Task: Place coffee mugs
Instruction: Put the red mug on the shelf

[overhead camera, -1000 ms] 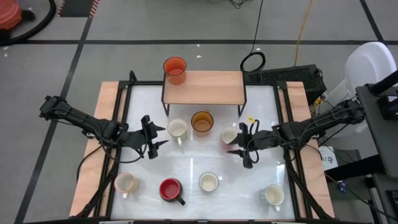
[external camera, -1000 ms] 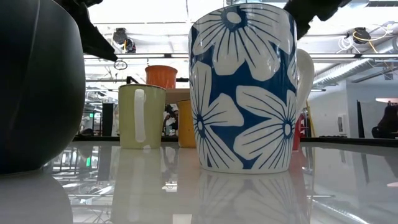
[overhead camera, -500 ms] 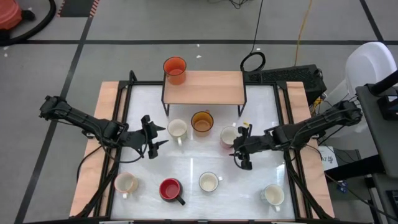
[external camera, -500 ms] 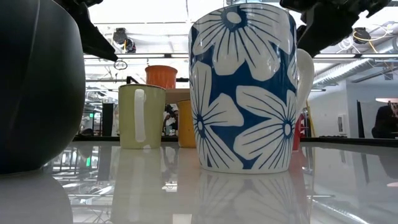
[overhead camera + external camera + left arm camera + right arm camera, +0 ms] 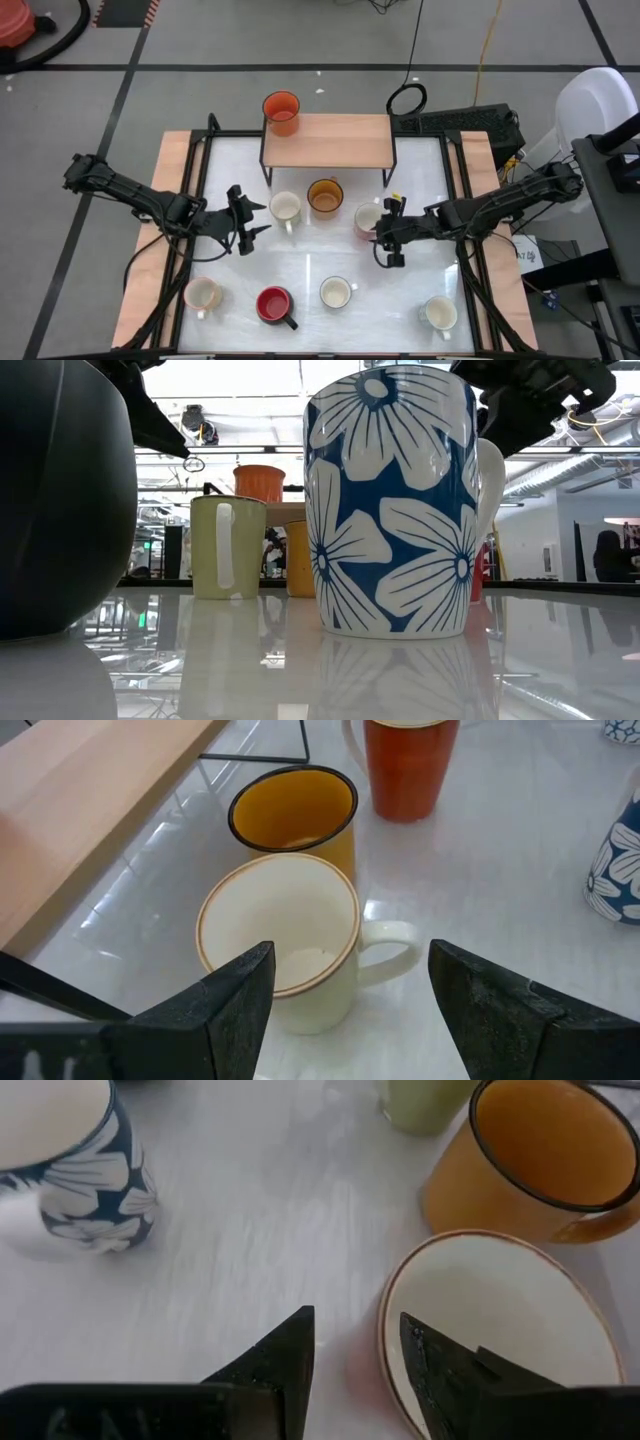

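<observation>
Right gripper (image 5: 385,243) has slid toward table centre since the earlier frames, now just beside the orange-red mug (image 5: 367,219) w/ white inside; fingers apart, one on each side of that mug's rim in right wrist view, nothing clamped. Left gripper (image 5: 252,221) unchanged, fingers spread wide, hovering just beside cream mug (image 5: 285,208), empty. Amber mug (image 5: 324,194) sits between cream and orange-red mugs, near front of wooden shelf (image 5: 340,141). Orange mug (image 5: 281,112) on shelf's left end. Near table edge: cream mug w/ pinkish tint (image 5: 202,295) at left, red mug (image 5: 273,304), blue flower mug (image 5: 335,292) mid, white mug (image 5: 438,313) at right. Low view: flower mug fills centre, cream mug & orange mug behind
</observation>
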Tool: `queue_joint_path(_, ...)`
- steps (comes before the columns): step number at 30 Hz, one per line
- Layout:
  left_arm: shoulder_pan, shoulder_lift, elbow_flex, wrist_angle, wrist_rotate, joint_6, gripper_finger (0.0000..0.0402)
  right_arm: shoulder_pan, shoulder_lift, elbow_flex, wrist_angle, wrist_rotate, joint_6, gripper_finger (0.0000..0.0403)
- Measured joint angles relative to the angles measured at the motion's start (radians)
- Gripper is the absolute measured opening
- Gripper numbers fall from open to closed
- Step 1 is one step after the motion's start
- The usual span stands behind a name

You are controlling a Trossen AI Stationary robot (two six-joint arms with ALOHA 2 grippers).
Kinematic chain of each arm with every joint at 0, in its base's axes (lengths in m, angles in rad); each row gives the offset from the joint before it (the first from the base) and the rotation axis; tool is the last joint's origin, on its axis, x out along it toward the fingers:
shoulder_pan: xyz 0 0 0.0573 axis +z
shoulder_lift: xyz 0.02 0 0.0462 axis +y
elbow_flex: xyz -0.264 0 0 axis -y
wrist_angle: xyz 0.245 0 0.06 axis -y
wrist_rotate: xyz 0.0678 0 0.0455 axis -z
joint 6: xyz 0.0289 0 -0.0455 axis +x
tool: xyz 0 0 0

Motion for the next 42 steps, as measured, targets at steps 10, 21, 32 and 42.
queue_joint_path(10,0.0,0.0,0.0,-0.001,0.0,-0.004,0.0268,0.0,0.007,0.0,-0.037,0.0,-0.003,0.013)
queue_joint_path(21,0.0,0.0,0.0,-0.001,0.0,-0.005,0.0268,-0.041,0.007,0.0,-0.082,0.0,-0.02,0.0128)
queue_joint_path(32,-0.001,0.0,0.0,-0.003,0.0,-0.012,0.0268,-0.084,0.121,0.002,-0.059,-0.13,-0.038,0.0038)
queue_joint_path(42,-0.001,0.0,0.0,-0.01,0.001,-0.012,0.0268,-0.084,0.087,-0.001,-0.059,-0.137,-0.059,0.0012)
